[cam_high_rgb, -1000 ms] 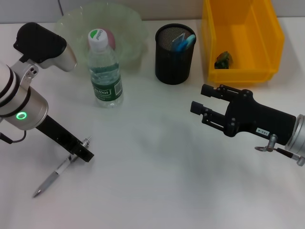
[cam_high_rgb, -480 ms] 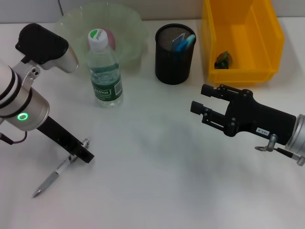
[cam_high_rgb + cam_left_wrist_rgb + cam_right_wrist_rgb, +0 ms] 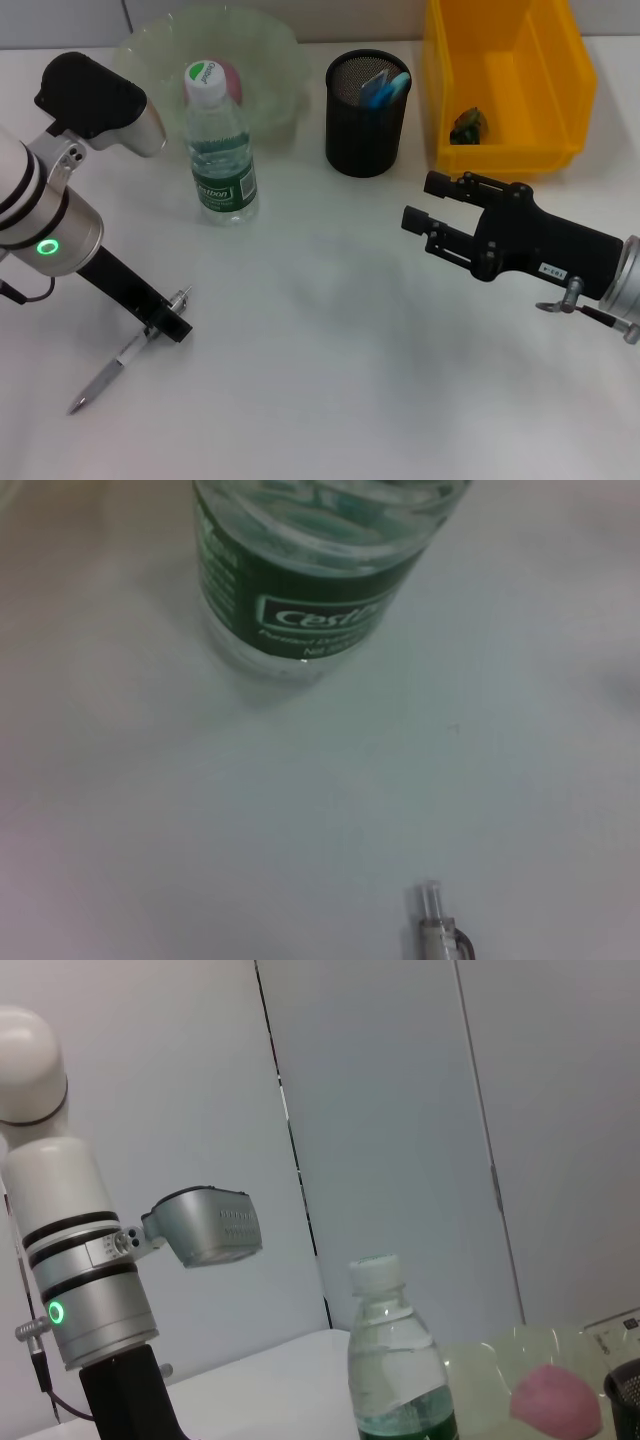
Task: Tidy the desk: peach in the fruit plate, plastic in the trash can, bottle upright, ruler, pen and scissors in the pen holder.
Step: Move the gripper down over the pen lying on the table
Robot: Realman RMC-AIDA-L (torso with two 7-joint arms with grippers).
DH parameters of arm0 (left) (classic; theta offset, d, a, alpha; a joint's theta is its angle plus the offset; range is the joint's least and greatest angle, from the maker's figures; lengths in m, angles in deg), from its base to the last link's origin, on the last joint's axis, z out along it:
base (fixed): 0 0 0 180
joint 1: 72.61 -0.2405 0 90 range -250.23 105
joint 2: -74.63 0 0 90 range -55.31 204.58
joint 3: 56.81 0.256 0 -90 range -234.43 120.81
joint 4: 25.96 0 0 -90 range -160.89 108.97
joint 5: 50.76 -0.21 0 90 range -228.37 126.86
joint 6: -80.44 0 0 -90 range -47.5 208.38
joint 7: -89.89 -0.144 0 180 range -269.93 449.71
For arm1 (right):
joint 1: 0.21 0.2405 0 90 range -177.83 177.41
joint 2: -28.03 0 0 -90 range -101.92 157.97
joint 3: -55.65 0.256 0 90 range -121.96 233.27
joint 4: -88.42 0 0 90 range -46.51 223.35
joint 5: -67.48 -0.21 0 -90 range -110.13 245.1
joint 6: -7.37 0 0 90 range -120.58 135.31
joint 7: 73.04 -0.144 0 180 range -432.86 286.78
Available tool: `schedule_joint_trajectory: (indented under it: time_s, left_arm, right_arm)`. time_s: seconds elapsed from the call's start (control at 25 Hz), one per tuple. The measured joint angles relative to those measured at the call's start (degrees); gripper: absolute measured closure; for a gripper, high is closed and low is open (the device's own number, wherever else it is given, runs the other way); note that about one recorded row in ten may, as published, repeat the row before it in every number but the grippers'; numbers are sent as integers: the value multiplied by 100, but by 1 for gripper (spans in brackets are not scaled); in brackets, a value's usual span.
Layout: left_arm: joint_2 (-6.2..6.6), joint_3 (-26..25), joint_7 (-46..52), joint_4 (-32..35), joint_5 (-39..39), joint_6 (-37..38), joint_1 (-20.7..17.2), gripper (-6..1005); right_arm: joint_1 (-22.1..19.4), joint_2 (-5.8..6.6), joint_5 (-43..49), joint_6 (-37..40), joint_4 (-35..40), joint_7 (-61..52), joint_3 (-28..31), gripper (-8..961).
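The step in hand is the pen: the left gripper [image 3: 172, 325] is down at the table over the upper end of the pen [image 3: 125, 353], which lies flat and slanted on the white table [image 3: 330, 400], its tip pointing toward the robot. The fingers sit right at the pen's clip end, but whether they have closed on it cannot be told; the head view shows only the dark fingertip block against the barrel, and the left wrist view shows just the pen's end with no fingers.

The rest looks done, judging by how things lie. The bottle [image 3: 220, 150] stands upright just before the plate [image 3: 275, 60], with the peach [image 3: 230, 72] showing pink behind its cap. The holder [image 3: 367, 115] already has blue-handled items in it. The bin [image 3: 505, 80] holds a small crumpled piece of plastic [image 3: 467, 124].

The right gripper [image 3: 425, 210] hangs idle above the table in front of the bin, its fingers parted and holding nothing.

The next move calls for a firm pinch on the pen's thin barrel, then a lift clear of the table, a carry past the bottle without knocking it, and a turn to near vertical so the pen drops into the holder's mouth.
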Motion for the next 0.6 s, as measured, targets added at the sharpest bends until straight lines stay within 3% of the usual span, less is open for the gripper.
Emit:
schedule_joint_trajectory:
  time_s: [0.28, 0.6]
  left_arm:
    - [0, -2, -3, 8, -13, -22, 0, 359]
    - [0, 5, -18, -3, -32, -33, 8, 371]
  right_arm:
    - [51, 0, 0, -40, 0, 0, 7, 390]
    - [78, 0, 0, -71, 0, -4, 6, 389]
